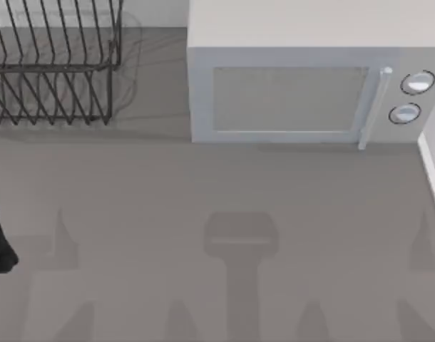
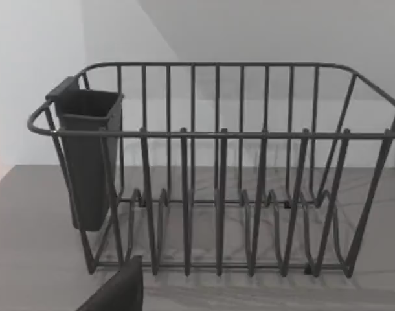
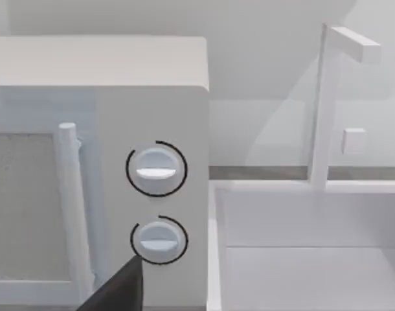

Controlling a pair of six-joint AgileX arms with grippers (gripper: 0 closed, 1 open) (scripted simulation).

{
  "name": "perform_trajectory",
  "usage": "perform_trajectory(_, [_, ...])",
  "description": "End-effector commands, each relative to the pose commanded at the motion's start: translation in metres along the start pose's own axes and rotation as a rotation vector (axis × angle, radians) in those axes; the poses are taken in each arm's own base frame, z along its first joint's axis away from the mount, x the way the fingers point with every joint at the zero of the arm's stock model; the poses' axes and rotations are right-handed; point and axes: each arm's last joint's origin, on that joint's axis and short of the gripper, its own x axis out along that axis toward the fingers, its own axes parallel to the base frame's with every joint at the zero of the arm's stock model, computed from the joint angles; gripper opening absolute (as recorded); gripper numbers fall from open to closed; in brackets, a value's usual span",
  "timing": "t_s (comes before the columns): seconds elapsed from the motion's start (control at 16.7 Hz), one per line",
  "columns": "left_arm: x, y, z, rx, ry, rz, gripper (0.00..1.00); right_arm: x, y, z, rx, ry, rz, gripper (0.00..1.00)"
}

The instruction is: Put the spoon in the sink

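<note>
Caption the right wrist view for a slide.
White microwave with two round dials and a vertical door handle, beside a white sink with a tall angular faucet.

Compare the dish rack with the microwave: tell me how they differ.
The dish rack is dark open wire you can see through; the microwave is a pale closed box. The dish rack stands at the table's far left, the microwave toward the right, beside the sink. The rack carries a dark cup on one end; the microwave has two round knobs. Both stand along the back.
</note>
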Motion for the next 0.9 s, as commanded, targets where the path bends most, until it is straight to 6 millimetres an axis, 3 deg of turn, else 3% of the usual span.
perform_trajectory(0.24, [0.0, 0.0, 0.0, 0.0, 0.0, 0.0, 1.0, 0.0, 0.0, 0.004, 0.03, 0.039, -0.001, 1.0])
perform_trajectory(0.42, [0.0, 0.0, 0.0, 0.0, 0.0, 0.0, 1.0, 0.004, 0.0, 0.014, 0.132, 0.193, -0.011, 1.0])
perform_trajectory(0.66, [0.0, 0.0, 0.0, 0.0, 0.0, 0.0, 1.0, 0.02, 0.001, 0.025, 0.325, 0.569, -0.089, 1.0])
perform_trajectory(0.9, [0.0, 0.0, 0.0, 0.0, 0.0, 0.0, 1.0, 0.045, 0.003, 0.027, 0.504, 0.997, -0.274, 1.0])
